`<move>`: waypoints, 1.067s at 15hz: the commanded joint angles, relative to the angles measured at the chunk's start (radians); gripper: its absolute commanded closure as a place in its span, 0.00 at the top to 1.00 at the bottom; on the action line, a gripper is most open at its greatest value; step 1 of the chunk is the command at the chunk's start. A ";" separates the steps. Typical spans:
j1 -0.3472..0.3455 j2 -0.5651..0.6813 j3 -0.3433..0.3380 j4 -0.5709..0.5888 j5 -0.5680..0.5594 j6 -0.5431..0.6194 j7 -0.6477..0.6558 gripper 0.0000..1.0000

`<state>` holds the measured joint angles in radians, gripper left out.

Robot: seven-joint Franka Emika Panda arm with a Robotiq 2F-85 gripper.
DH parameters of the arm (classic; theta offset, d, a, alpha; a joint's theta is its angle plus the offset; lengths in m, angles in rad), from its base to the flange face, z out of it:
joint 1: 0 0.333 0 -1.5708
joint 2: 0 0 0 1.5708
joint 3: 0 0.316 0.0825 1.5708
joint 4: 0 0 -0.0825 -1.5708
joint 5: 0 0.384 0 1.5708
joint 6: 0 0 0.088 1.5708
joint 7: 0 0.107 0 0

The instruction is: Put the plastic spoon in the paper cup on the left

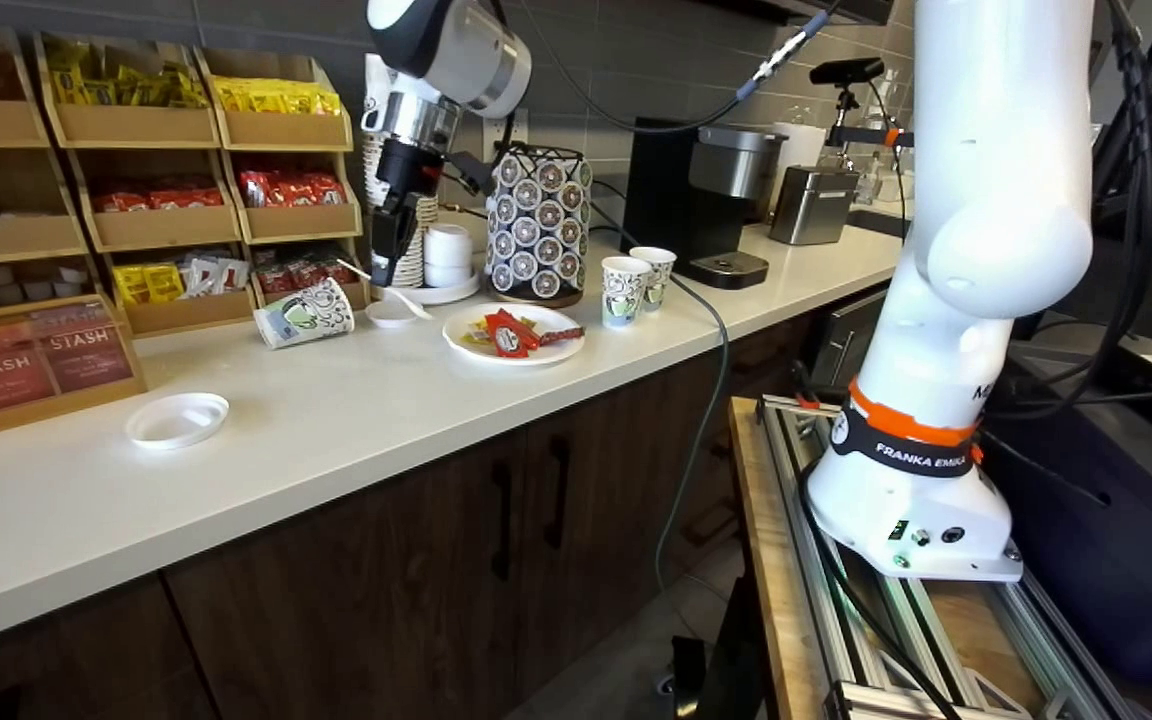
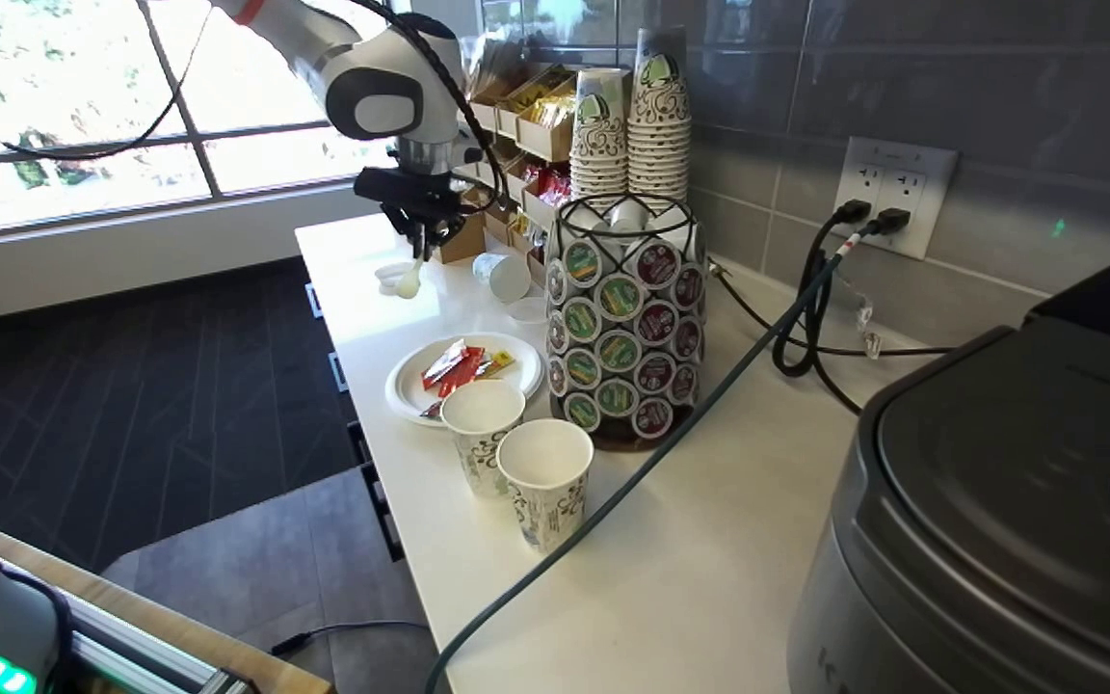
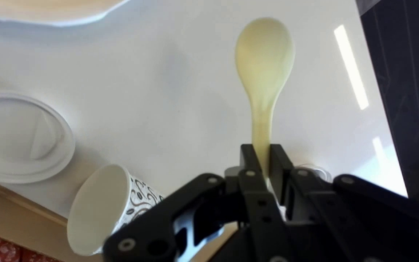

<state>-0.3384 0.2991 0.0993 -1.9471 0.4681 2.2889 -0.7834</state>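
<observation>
Pale yellow, the plastic spoon tapers into the claw.

Pale yellow spoon, white cup with dark swirls

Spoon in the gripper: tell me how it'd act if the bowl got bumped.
The spoon would probably pivot: the gripper pinches only its narrow handle, leaving the bowl jutting out. Its slim neck suggests it may flex a little. Looking smooth, it might also slip along its length.
</observation>
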 commanded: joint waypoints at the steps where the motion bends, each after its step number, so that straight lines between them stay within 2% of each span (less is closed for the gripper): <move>1: -0.038 -0.197 -0.057 -0.224 0.182 -0.016 -0.155 0.06; 4: -0.034 -0.319 -0.166 -0.349 0.296 -0.048 -0.297 0.06; 7: -0.036 -0.435 -0.295 -0.462 0.361 -0.071 -0.407 0.06; 12: -0.074 -0.605 -0.500 -0.595 0.377 -0.106 -0.515 0.06; 16: -0.091 -0.676 -0.590 -0.626 0.387 -0.082 -0.540 0.06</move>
<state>-0.4240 -0.3094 -0.4480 -2.5302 0.8229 2.1974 -1.2929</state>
